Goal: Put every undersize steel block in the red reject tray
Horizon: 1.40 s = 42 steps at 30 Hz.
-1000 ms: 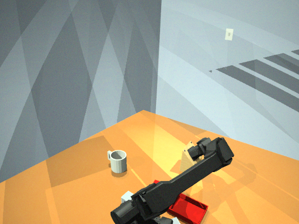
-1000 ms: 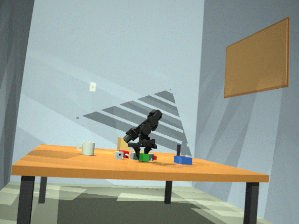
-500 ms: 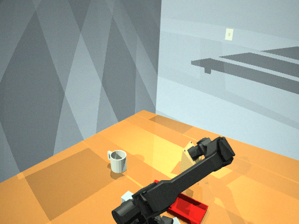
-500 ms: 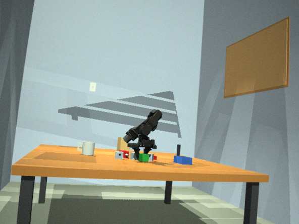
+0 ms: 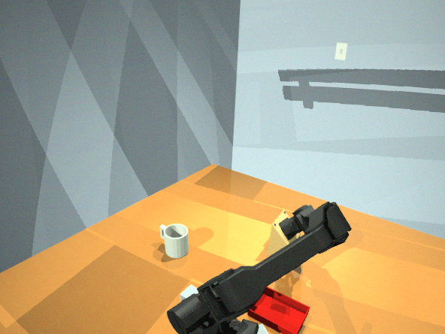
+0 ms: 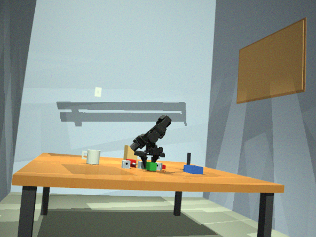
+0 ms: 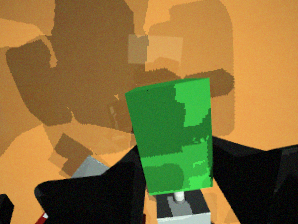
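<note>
My gripper is shut on the green gauge, held low over the table by its handle. Its pale pin points at the dark face of a steel block and meets or overlaps it; a short length shows, and how deep it sits is unclear. Another block lies left of the fingers. In the exterior view, blocks stand at the left, in the middle and right behind the gauge. The red tray is partly hidden by the arm; no block shows in its visible part.
A white mug stands away from the blocks. A tan upright piece stands behind the arm. A red thing shows behind the left block. A blue box with a dark post behind it is at the right.
</note>
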### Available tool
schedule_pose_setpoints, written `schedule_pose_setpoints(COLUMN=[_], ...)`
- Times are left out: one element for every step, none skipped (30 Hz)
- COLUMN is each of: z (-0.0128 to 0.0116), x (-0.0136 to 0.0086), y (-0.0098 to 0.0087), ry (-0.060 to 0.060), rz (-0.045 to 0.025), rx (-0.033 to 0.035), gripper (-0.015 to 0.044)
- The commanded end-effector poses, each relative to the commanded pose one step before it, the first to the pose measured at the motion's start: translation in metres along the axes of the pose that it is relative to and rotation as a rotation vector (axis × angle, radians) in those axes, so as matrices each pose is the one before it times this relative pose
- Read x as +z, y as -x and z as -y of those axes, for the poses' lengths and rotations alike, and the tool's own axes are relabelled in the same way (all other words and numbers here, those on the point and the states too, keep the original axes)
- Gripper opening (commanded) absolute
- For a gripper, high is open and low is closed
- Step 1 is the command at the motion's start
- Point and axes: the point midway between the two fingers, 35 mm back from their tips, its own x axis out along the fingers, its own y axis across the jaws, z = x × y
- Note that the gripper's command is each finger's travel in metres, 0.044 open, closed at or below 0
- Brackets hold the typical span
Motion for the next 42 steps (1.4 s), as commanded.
schedule_pose_setpoints(z=[0.00202, 0.00000, -0.00005, -0.00010, -0.00016, -0.00020, -0.00022, -0.00023, -0.00023, -0.00019, -0.00015, -0.00012, -0.00008, -0.00004, 0.00000, 0.00004, 0.00009, 0.00008, 0.00009, 0.00014, 0.00017, 0.00017, 0.00016, 0.00015, 0.00013, 0.00011, 0.00008, 0.00006, 0.00003, 0.00000, -0.00003, -0.00005, -0.00006, -0.00007, -0.00007, -0.00007, -0.00007, -0.00005, -0.00004, -0.00002, 0.00000, 0.00002], x=[-0.00156, -0.00038, -0.00042, -0.00047, -0.00052, -0.00053, -0.00054, -0.00054, -0.00051, -0.00051, -0.00055, -0.00061, -0.00064, -0.00064, -0.00064, -0.00063, -0.00063, -0.00056, -0.00054, -0.00060, -0.00061, -0.00057, -0.00054, -0.00053, -0.00052, -0.00050, -0.00049, -0.00048, -0.00047, -0.00047, -0.00046, -0.00046, -0.00047, -0.00047, -0.00048, -0.00048, -0.00049, -0.00050, -0.00051, -0.00051, -0.00051, -0.00051], y=[0.00127, -0.00018, -0.00017, -0.00016, -0.00013, -0.00009, -0.00003, 0.00002, 0.00007, 0.00009, 0.00012, 0.00016, 0.00020, 0.00022, 0.00023, 0.00021, 0.00019, 0.00017, 0.00006, 0.00005, 0.00002, -0.00002, -0.00006, -0.00010, -0.00013, -0.00016, -0.00018, -0.00019, -0.00020, -0.00020, -0.00018, -0.00016, -0.00013, -0.00010, -0.00006, -0.00002, 0.00002, 0.00006, 0.00009, 0.00012, 0.00013, 0.00014], ry=[0.0022, 0.0000, 0.0000, 0.0000, 0.0000, 0.0000, 0.0000, 0.0000, -0.0001, -0.0001, 0.0000, 0.0000, 0.0000, 0.0000, 0.0000, 0.0000, 0.0000, 0.0000, 0.0000, 0.0000, 0.0000, 0.0000, 0.0000, 0.0000, 0.0000, 0.0000, 0.0000, 0.0000, 0.0000, 0.0000, 0.0000, 0.0000, 0.0000, 0.0000, 0.0000, 0.0000, 0.0000, 0.0000, 0.0000, 0.0000, 0.0000, 0.0000], rz=[0.00540, -0.00001, 0.00002, 0.00004, 0.00004, 0.00001, -0.00001, 0.00004, -0.00007, -0.00007, -0.00004, 0.00000, 0.00002, 0.00011, 0.00006, 0.00003, 0.00001, 0.00001, -0.00002, -0.00003, -0.00003, -0.00003, -0.00003, -0.00002, -0.00002, -0.00001, -0.00001, -0.00001, -0.00001, -0.00001, -0.00001, -0.00001, -0.00001, -0.00001, -0.00001, -0.00001, -0.00001, -0.00001, -0.00001, -0.00001, -0.00001, -0.00001], rx=[0.00040, 0.00001, 0.00001, 0.00001, 0.00001, 0.00001, 0.00001, 0.00001, 0.00001, 0.00001, 0.00000, 0.00000, -0.00001, -0.00001, -0.00001, -0.00001, -0.00002, -0.00001, -0.00001, -0.00001, -0.00001, -0.00001, -0.00001, -0.00001, 0.00000, 0.00000, 0.00000, 0.00001, 0.00001, 0.00001, 0.00001, 0.00001, 0.00001, 0.00001, 0.00001, 0.00000, 0.00000, 0.00000, 0.00000, -0.00001, -0.00001, -0.00001], gripper=[0.0000, 0.0000, 0.0000, 0.0000, 0.0000, 0.0000, 0.0000, 0.0000, 0.0000, 0.0000, 0.0000, 0.0000, 0.0000, 0.0000, 0.0000, 0.0000, 0.0000, 0.0000, 0.0000, 0.0000, 0.0000, 0.0000, 0.0000, 0.0000, 0.0000, 0.0000, 0.0000, 0.0000, 0.0000, 0.0000, 0.0000, 0.0000, 0.0000, 0.0000, 0.0000, 0.0000, 0.0000, 0.0000, 0.0000, 0.0000, 0.0000, 0.0000])
